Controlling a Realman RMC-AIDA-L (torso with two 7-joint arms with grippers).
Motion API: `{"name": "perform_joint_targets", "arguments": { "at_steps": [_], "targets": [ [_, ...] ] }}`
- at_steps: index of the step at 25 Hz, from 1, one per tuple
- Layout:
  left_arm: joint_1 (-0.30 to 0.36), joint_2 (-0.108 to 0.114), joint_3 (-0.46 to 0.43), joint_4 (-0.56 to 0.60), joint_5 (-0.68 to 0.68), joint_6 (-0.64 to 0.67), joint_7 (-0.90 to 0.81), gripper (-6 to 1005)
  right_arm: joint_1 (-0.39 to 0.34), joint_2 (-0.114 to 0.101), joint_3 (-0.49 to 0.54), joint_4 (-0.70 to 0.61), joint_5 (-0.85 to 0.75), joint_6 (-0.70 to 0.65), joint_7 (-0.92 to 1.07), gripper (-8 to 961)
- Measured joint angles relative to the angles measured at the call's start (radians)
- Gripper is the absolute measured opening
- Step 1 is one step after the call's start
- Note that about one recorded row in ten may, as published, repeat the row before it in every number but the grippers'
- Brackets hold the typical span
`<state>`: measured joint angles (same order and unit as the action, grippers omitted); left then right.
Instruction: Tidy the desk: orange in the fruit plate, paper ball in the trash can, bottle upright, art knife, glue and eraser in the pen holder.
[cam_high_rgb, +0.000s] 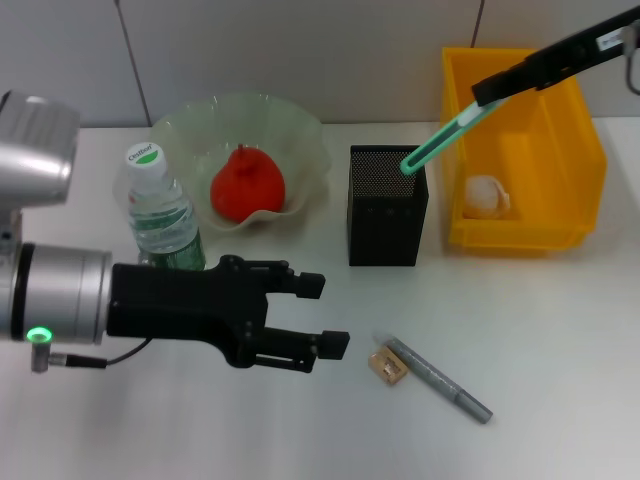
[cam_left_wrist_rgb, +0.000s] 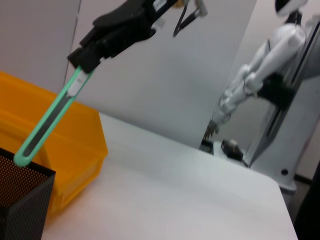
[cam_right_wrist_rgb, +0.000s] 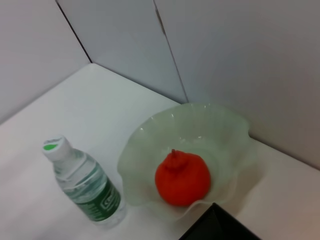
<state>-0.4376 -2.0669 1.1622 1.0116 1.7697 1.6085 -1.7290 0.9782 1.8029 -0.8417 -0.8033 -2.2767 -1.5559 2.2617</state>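
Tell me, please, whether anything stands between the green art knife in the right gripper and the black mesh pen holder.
Nothing visible does. The right gripper holds the art knife tilted, its lower tip right at the open rim of the pen holder, which shows nothing inside.

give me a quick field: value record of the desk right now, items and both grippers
orange: in fruit plate
bottle: upright, beside plate
paper ball: in yellow trash can
art knife: green, held tilted, tip at pen holder rim
eraser: on desk
glue: grey stick lying beside eraser
right gripper: above trash can, shut on knife
left gripper: low over desk, fingers open, empty
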Motion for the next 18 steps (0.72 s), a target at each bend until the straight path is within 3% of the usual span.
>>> {"name": "perform_joint_targets", "arguments": {
  "at_steps": [8, 18],
  "targets": [
    [0.024, -0.001, -0.018, -0.085, -0.038, 0.008, 0.077, 813, 0.024, 0.055, -0.091, 0.014, -0.04, 0.125, -0.005, 184],
    [0.041, 0.0, -0.019, -0.1, -0.05, 0.014, 0.086, 813, 0.085, 0.116, -0.107, 0.071, -0.15, 0.191, -0.008, 202]
  ]
}}
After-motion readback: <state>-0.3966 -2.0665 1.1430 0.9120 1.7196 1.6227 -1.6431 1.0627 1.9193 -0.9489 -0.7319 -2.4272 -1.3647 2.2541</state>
